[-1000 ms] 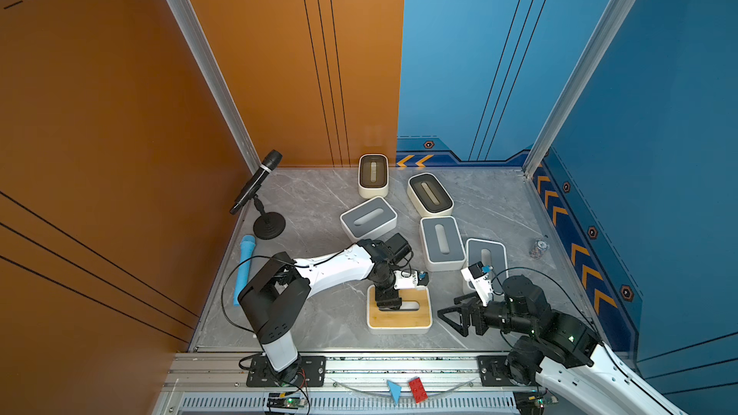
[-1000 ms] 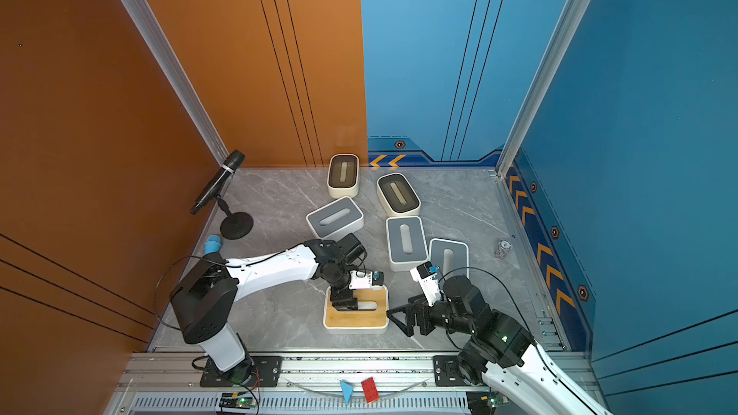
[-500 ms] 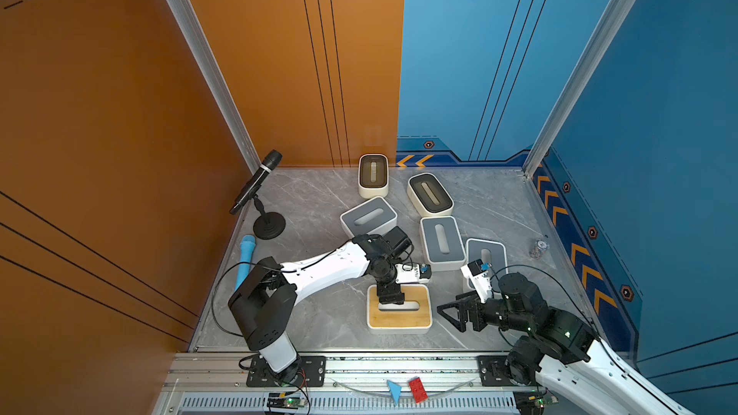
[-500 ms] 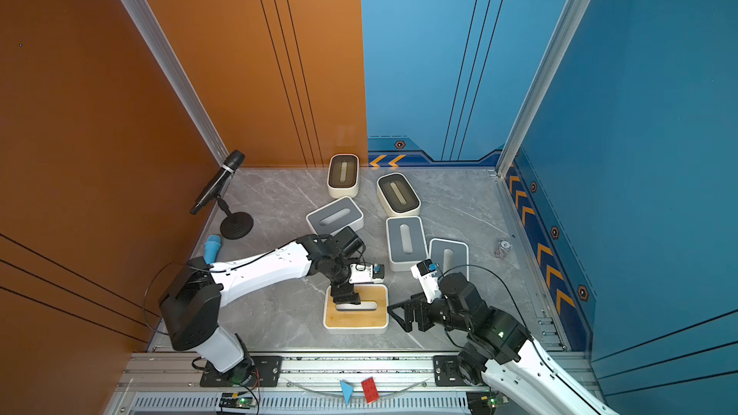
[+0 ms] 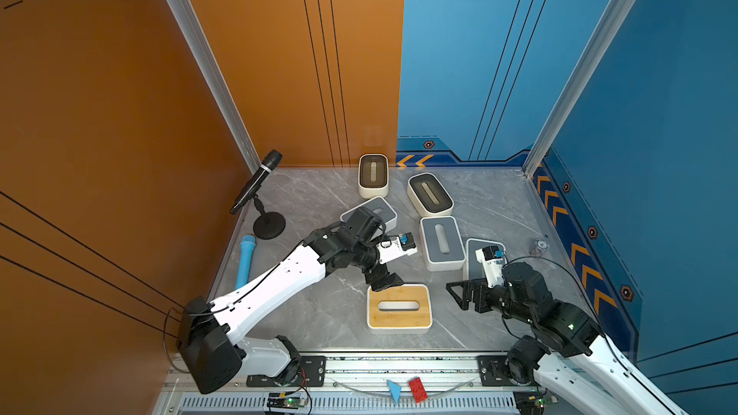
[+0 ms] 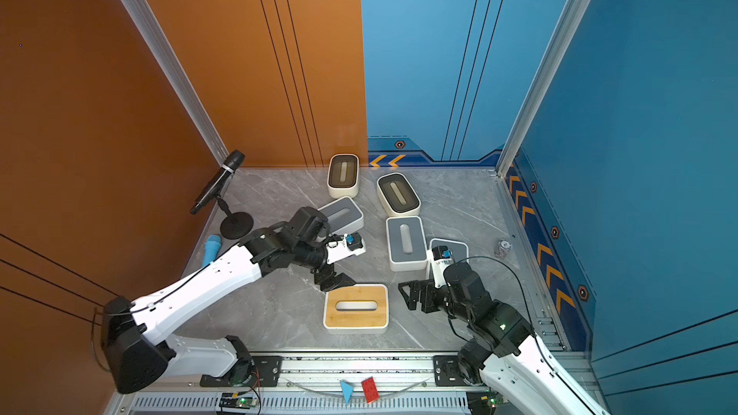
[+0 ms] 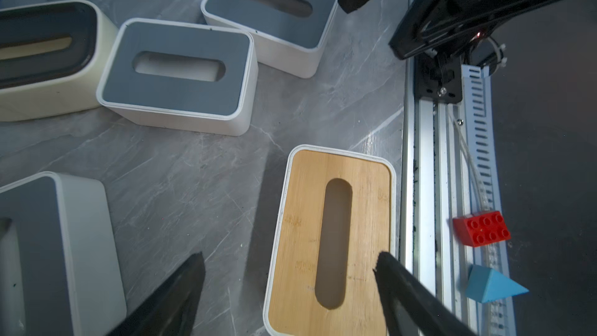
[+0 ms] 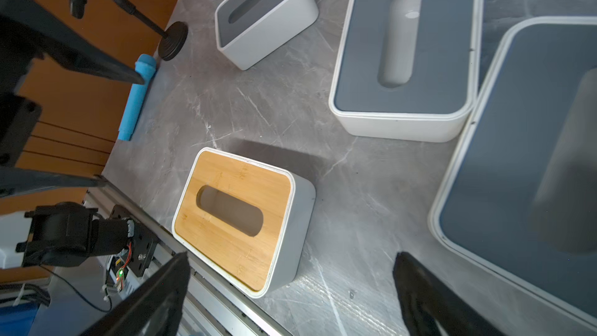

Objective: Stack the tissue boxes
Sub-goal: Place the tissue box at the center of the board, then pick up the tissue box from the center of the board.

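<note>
Nothing's stacked yet: all six boxes are sitting flat on the table [image 5: 319, 313], none on top of another. The wood box [image 5: 399, 307] is lying closest to the front rail [image 5: 399, 361], the three grey boxes [image 5: 441, 243] are clustering behind it, and the two dark boxes [image 5: 429, 193] are sitting farthest back by the wall. The left gripper [image 5: 385, 279] is hovering over the wood box's far corner on its own side, jaws spread wide and holding nothing. In the left wrist view one finger [image 7: 407, 289] is hanging over the lid and the other over bare table. The right gripper [image 5: 465, 295] is waiting just right of that box, also gaping and empty.

Handling guess: these are looking like stiff, smooth plastic shells, probably light since the slots are showing nothing inside. The rounded walls are likely slippery, and the lids may only be resting in place — so lifting by the lid is looking risky. The best bet is pinching the body across its short width near the middle so it isn't tipping, or hooking one finger through the slot against a long wall.
</note>
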